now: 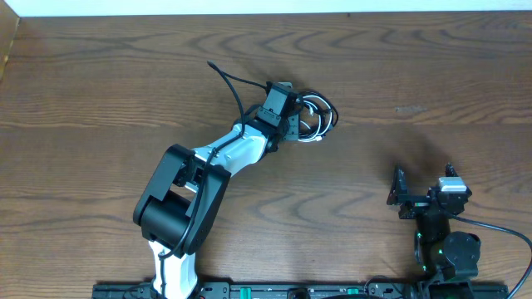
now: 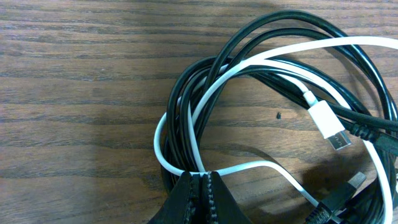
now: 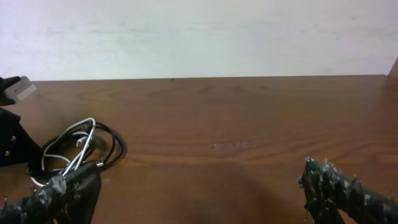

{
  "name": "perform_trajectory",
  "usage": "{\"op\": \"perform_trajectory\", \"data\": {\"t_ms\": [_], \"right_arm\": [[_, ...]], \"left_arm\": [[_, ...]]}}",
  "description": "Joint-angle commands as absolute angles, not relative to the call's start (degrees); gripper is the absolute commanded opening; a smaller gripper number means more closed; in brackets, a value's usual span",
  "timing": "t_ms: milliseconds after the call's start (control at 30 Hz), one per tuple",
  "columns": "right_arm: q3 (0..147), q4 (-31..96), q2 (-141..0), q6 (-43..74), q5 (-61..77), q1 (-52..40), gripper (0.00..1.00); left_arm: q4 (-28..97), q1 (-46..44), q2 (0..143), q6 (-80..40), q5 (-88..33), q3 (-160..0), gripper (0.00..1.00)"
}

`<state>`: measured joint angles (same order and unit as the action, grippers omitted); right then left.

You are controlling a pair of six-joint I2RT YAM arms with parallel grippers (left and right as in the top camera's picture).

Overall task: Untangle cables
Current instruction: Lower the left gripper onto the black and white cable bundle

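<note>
The black cable [image 1: 229,81] and the white cable [image 1: 321,126] are lying in one tangled coil on the wooden counter [image 1: 100,100], just above the centre of the overhead frame. The left tool [image 1: 293,123] is sitting at the left edge of that coil. In the left wrist view, its fingers [image 2: 186,202] are pressing together at the bottom centre of the frame [image 2: 200,186], their tips meeting the white cable [image 2: 249,65] where it is curving past. Whether it is actually clamped I cannot tell. The black cable [image 2: 273,18] is looping several times around and through the white one, and a white USB plug [image 2: 329,127] is lying at the right of the frame. The right tool [image 1: 400,194] is hanging wide apart in the lower right of the overhead frame, well apart from the coil, gripping nothing. Its own camera is showing the coil [image 3: 84,146] at the left edge.
</note>
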<state>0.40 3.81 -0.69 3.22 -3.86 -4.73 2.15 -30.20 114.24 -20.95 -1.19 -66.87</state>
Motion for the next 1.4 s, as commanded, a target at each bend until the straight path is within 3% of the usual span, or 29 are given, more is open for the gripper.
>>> {"op": "perform_trajectory", "data": {"t_ms": [0,1367], "right_arm": [[0.32,4.01,-0.38,3.14,-3.95,-4.97,0.99],[0.32,4.01,-0.38,3.14,-3.95,-4.97,0.99]], "left_arm": [[3.01,-30.26,115.74,-20.60,0.71,-67.88,0.08],[28.56,-30.24,107.70,-17.54,-3.01,-67.90,0.07]]}}
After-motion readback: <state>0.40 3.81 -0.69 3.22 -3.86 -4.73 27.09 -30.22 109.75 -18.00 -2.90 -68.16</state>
